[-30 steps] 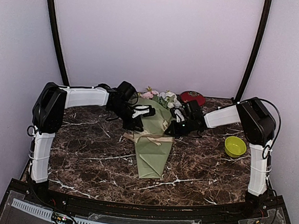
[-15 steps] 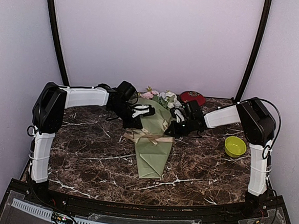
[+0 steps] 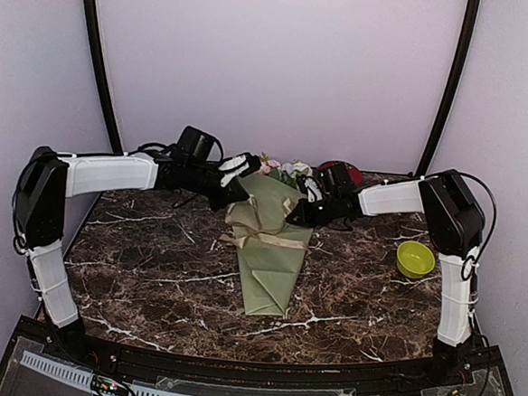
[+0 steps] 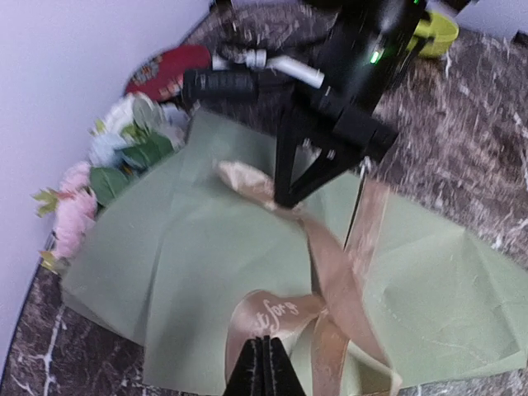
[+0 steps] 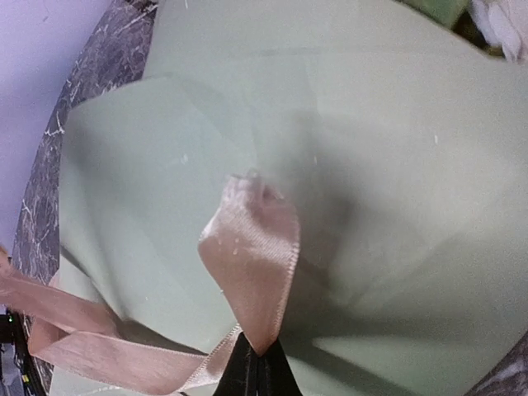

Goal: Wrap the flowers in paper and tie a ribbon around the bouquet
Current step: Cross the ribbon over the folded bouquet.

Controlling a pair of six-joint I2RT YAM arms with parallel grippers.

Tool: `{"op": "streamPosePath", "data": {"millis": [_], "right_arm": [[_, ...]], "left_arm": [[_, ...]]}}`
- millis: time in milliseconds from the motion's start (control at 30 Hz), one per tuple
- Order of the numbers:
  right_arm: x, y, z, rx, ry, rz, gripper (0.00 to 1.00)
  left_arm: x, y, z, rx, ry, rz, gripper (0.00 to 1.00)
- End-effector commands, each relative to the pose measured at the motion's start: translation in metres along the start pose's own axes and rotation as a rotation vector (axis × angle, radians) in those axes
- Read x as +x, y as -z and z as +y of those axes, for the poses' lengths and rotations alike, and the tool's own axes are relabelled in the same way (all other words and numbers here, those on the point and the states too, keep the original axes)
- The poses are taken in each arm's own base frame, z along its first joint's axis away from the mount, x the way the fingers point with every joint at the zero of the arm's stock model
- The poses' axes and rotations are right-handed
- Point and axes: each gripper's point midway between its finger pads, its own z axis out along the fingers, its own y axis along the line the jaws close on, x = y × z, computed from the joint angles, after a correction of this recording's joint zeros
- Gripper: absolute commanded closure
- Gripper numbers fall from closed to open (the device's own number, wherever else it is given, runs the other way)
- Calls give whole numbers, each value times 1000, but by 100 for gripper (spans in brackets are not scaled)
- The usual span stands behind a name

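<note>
The bouquet (image 3: 273, 258) lies mid-table, a sage-green paper (image 4: 157, 247) cone with its tip toward the near edge. Pink and white flowers (image 3: 282, 168) show at its far, wide end, by the wall. The tan ribbon (image 3: 266, 240) crosses the cone's middle in a loose knot. My left gripper (image 3: 234, 194) is shut on a lettered ribbon loop (image 4: 272, 313) over the cone's left side. My right gripper (image 3: 295, 215) is shut on another ribbon loop (image 5: 252, 247), held just above the paper (image 5: 371, 124) on the cone's right side. The stems are hidden inside the wrap.
A red round dish (image 3: 340, 172) sits at the back beside the flowers. A yellow-green bowl (image 3: 415, 258) stands at the right under the right arm. The back wall is close behind the blooms. Both arms reach in over the far half of the marble table (image 3: 151, 254).
The left gripper has shut on the ribbon loop, and the left arm has swung out left and back, drawing that loop up. The right gripper has shifted slightly toward the back.
</note>
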Motion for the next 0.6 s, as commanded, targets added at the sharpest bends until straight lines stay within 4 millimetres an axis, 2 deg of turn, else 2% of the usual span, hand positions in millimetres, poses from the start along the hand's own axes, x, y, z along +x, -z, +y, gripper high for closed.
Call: {"op": "streamPosePath", "data": {"millis": [0, 167, 200, 267, 367, 433, 500, 567], "right_arm": [[-11, -15, 2, -8, 17, -9, 100], [-5, -25, -5, -5, -5, 7, 100], [-4, -25, -5, -5, -8, 9, 100], [-2, -25, -6, -1, -10, 11, 100], [0, -25, -7, 1, -12, 14, 100], [2, -25, -7, -2, -15, 18, 100], [4, -26, -6, -4, -14, 22, 100], [5, -27, -6, -4, -15, 25, 100]], "left_arm": [[-82, 70, -3, -57, -1, -360, 100], [-102, 117, -10, -111, 103, -589, 100], [-102, 125, -6, -154, 125, -629, 100], [-87, 130, 5, -240, 234, -636, 100], [-50, 129, 20, -355, 448, -602, 100], [-18, 126, 25, -419, 609, -567, 100], [25, 125, 23, -492, 772, -519, 100], [56, 132, 21, -560, 907, -502, 100]]}}
